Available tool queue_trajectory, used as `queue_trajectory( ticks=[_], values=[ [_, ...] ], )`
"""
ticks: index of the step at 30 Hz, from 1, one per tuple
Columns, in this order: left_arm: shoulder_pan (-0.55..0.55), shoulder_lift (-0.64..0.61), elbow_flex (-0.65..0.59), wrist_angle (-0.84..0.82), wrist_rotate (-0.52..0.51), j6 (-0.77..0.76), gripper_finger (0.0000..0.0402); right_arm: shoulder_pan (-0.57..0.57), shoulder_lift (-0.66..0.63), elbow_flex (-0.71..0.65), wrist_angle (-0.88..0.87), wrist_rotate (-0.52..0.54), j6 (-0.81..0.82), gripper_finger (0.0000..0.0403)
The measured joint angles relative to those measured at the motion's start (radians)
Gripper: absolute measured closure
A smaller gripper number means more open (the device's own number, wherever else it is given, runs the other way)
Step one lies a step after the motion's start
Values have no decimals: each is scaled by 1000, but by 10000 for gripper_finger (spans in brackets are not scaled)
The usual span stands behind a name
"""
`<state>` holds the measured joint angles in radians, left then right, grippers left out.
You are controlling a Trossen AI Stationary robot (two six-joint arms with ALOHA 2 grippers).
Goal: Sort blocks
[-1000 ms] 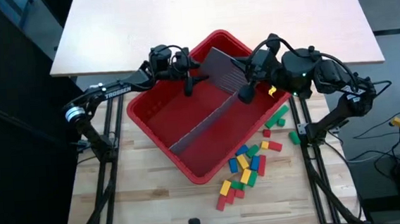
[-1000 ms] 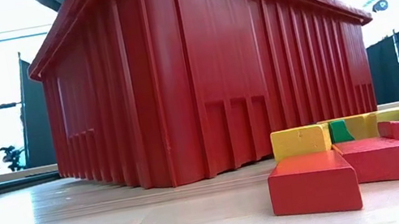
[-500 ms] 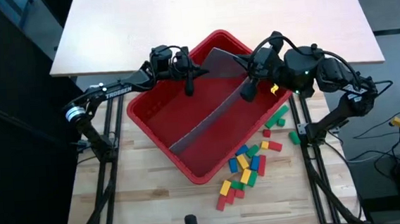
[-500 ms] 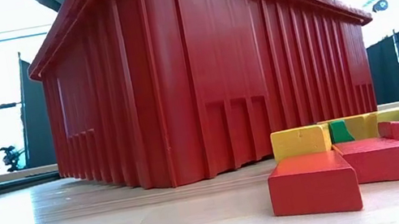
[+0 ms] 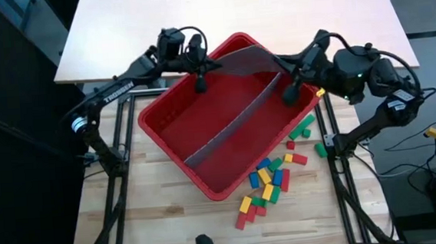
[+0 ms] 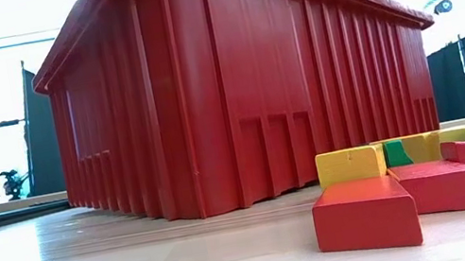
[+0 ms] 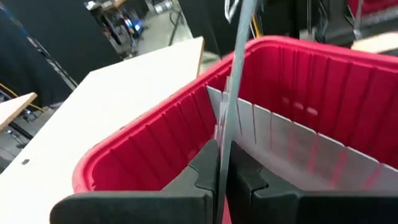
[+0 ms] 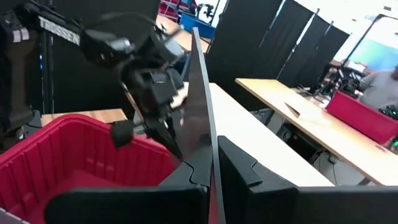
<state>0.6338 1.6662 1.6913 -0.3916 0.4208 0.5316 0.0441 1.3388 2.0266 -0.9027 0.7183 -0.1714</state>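
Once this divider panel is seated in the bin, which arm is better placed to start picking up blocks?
Probably the right. Both grippers are shut on the grey panel, but the right gripper hangs nearer the blocks beside the red bin; the left gripper is across it.

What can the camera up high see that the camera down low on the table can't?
Only the high view shows both arms: the left gripper and right gripper each pinch an end of a grey panel above the bin, and a second panel stands inside it. Only the low view shows the bin's ribbed outer wall. Both show the red bin and blocks on the table.
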Motion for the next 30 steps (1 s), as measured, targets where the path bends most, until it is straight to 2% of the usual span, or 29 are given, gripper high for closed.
queue_trajectory(
  ticks=[4, 14, 21, 30],
  values=[
    [2, -2, 79, -133, -6, 34, 401, 0, -15, 0, -49, 15, 32, 403],
    [6, -13, 147, -219, -9, 37, 401, 0, -17, -2, -266, 15, 223, 403],
    [17, -16, 205, -261, -8, 53, 401, 4, -18, -3, -288, -68, 260, 403],
    [23, -17, 347, -466, 20, 119, 401, 22, -15, -3, -371, -125, 371, 403]
  ],
)
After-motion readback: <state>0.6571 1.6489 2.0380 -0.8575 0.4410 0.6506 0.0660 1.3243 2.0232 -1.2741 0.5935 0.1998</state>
